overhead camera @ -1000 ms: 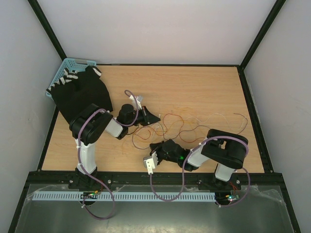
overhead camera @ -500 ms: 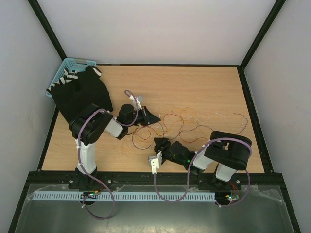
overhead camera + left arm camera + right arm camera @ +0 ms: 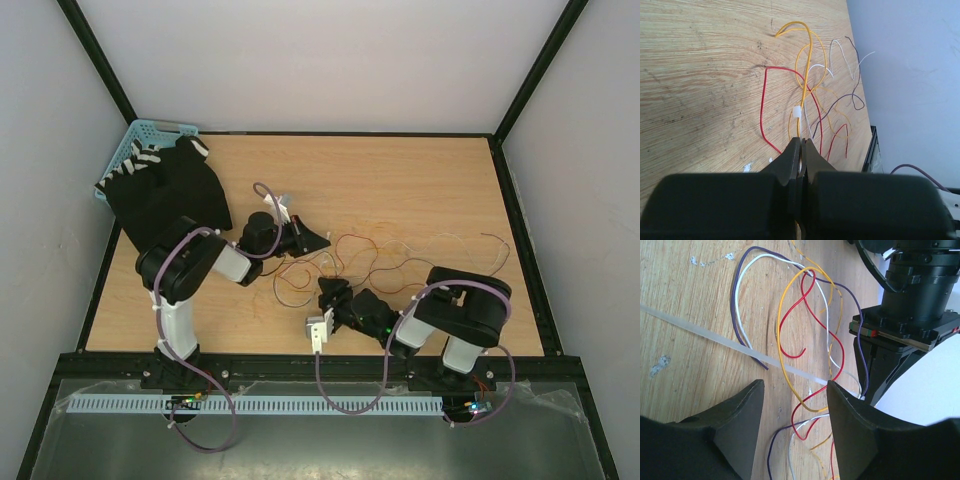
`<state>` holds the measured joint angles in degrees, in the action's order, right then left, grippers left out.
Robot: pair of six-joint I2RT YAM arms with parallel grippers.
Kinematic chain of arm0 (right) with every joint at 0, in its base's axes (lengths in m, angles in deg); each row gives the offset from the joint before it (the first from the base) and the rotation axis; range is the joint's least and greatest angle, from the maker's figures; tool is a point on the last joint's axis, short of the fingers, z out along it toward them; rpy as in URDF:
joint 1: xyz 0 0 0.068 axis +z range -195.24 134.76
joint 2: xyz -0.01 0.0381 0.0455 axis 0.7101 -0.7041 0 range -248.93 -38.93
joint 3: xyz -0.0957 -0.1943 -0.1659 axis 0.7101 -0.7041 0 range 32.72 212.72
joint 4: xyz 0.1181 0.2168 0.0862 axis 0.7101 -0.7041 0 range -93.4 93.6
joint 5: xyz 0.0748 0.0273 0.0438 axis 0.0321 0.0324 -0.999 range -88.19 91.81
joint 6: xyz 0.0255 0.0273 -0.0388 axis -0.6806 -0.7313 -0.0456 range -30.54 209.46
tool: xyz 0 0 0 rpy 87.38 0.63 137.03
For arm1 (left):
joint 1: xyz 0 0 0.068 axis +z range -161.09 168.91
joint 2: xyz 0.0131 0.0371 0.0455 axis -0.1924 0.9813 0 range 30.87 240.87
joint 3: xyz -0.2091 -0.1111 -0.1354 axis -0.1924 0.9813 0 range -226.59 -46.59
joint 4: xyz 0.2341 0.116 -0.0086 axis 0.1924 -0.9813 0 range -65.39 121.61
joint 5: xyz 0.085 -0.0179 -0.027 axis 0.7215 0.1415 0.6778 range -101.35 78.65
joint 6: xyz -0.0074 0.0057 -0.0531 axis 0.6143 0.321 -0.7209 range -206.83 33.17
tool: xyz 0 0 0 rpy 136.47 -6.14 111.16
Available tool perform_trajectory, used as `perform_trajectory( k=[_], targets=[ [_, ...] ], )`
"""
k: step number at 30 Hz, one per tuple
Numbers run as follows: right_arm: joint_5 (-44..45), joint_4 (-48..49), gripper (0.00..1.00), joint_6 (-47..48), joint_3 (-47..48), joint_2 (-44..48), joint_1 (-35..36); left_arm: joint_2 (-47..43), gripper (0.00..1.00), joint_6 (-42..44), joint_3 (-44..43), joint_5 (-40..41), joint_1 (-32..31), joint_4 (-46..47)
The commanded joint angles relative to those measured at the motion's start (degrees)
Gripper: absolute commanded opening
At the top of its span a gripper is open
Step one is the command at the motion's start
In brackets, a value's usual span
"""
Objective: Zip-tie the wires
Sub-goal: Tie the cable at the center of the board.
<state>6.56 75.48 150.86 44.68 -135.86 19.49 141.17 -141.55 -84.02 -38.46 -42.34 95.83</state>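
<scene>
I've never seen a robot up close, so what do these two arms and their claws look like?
Both the left arm and right arm have bulky black joints, white links and a looping purple cable. The left gripper and right gripper are matte black, each with two wedge-shaped fingers.

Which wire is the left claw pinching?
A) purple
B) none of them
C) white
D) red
B: in the left wrist view the left claw is shut on a clear zip tie, and the yellow wire only passes behind it; the other wires lie loose on the table.
</scene>
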Motion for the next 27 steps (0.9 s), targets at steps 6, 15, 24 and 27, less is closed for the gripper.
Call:
perform_trajectory(
  k=[6,15,24,27],
  targets=[
    [-2.08,11.07,0.67,-0.22,1.59,-6.33,0.17,-2.93,0.00,0.05,0.12,0.42,-0.39,-1.60],
    [-1.42,11.94,0.65,0.37,2.66,-9.19,1.87,-3.10,0.00,-0.21,-0.47,0.22,-0.82,-2.38],
    [-2.43,12.96,0.62,0.31,2.89,-9.75,2.15,-3.18,0.00,-0.57,-0.69,-0.04,-1.10,-2.61],
    [-2.70,12.70,0.58,0.61,3.05,-9.98,2.73,-3.12,0.00,-0.56,-0.70,0.05,-1.10,-2.70]
  ],
)
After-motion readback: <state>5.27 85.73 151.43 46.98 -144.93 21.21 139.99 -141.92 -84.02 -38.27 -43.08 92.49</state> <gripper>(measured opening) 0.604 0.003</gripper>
